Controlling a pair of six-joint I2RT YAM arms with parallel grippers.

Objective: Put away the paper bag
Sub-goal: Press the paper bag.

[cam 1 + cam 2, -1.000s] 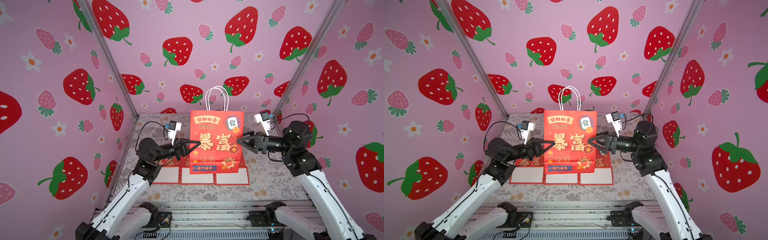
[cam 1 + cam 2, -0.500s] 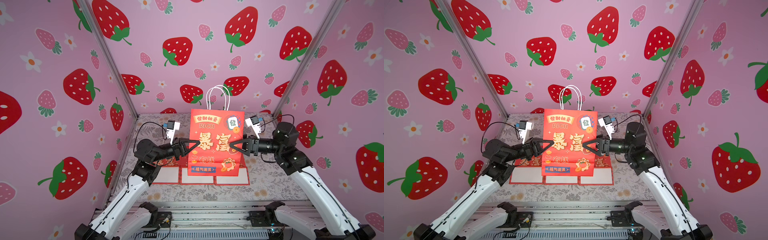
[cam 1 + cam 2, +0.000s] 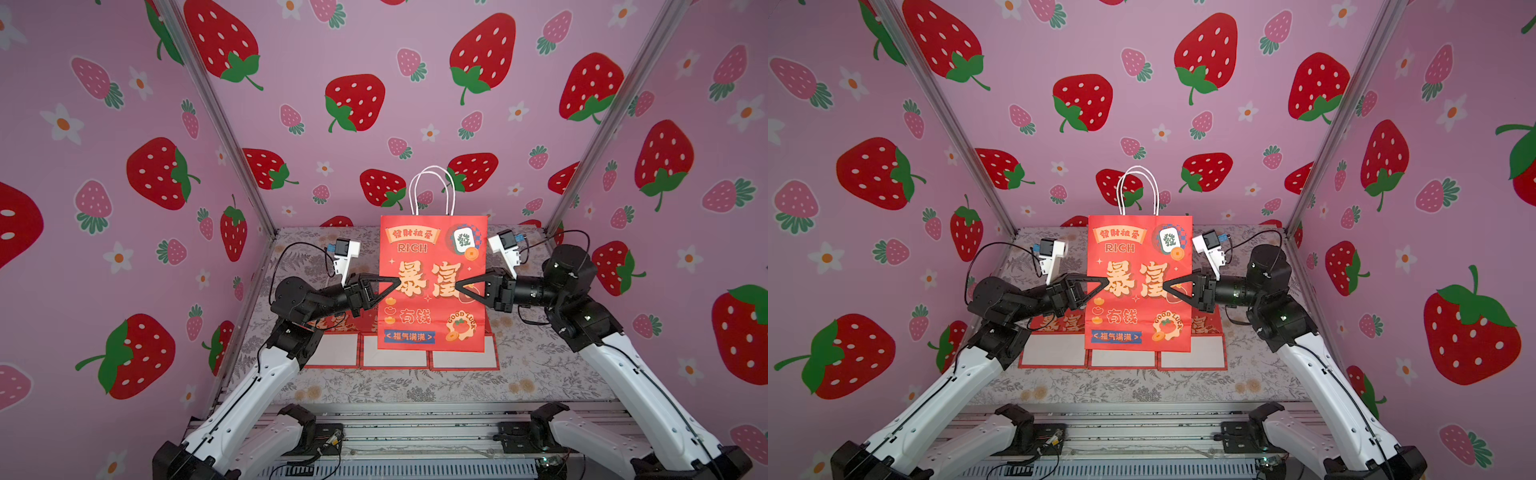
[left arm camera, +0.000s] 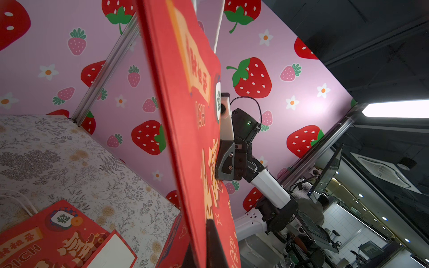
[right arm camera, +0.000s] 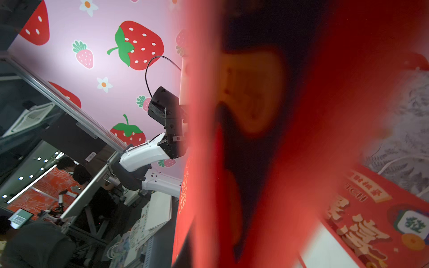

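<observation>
Jaws of both arms clench the red paper bag [image 3: 432, 291] by its opposite side edges, equally near; it is held upright, handles up, above the flat bags [image 3: 332, 351] on the table [image 3: 415, 386].

my left arm [image 3: 249, 384] rises from the base, elbow bent, forearm level and aimed inward | my left gripper [image 3: 395, 282] pinched tight | my right arm [image 3: 636, 386] mirrors it — wrist level, aimed inward | my right gripper [image 3: 460, 286] clamped too | my tips face each other, near but apart
</observation>
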